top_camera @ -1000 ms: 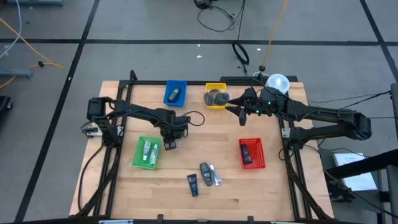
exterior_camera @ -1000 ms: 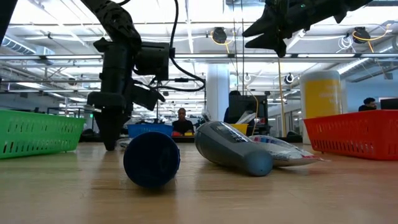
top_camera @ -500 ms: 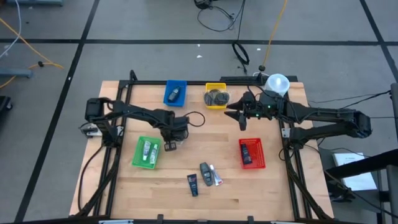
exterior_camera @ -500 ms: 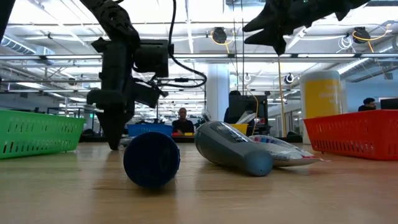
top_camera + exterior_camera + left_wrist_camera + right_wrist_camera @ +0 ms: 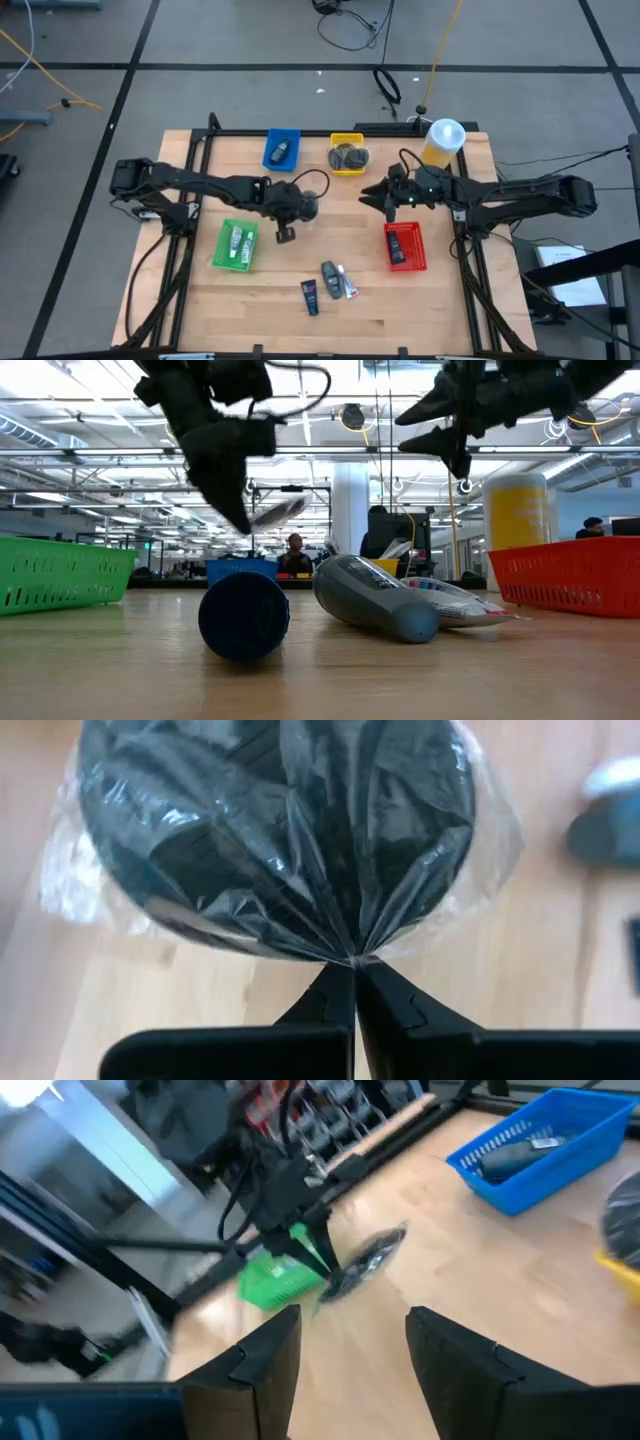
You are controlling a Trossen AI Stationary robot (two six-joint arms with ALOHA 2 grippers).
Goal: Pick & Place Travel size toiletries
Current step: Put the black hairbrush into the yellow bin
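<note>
My left gripper (image 5: 353, 965) is shut on a dark round disc in a clear plastic wrapper (image 5: 280, 830). It hangs above the table's middle (image 5: 285, 234), right of the green tray (image 5: 237, 246), which holds white tubes. In the low view the disc (image 5: 277, 511) sticks out beside the raised fingers (image 5: 240, 510). My right gripper (image 5: 350, 1325) is open and in the air between the yellow tray (image 5: 347, 156) and the red tray (image 5: 404, 247), touching nothing. Two dark mini bottles (image 5: 310, 296) (image 5: 329, 275) and a white tube (image 5: 347, 284) lie on their sides near the table's near edge. My left gripper pinches the clear wrapper where it gathers at the disc's rim (image 5: 352, 952), between its two fingertips. The fingers point down at a slant. The disc is lifted clear of the table and juts out beyond the fingertips, tilted.
The blue tray (image 5: 282, 148) at the far side holds a dark bottle, the yellow tray holds grey discs, and the red tray holds a black piece. A big yellow bottle with a white cap (image 5: 443, 140) stands at the far right corner. A black frame borders the table.
My left gripper has risen from the table top and swung toward the right, tipping as it went. The wrapped disc has come up with it and is now clear of the table. My right gripper has drifted a little toward the near edge.
</note>
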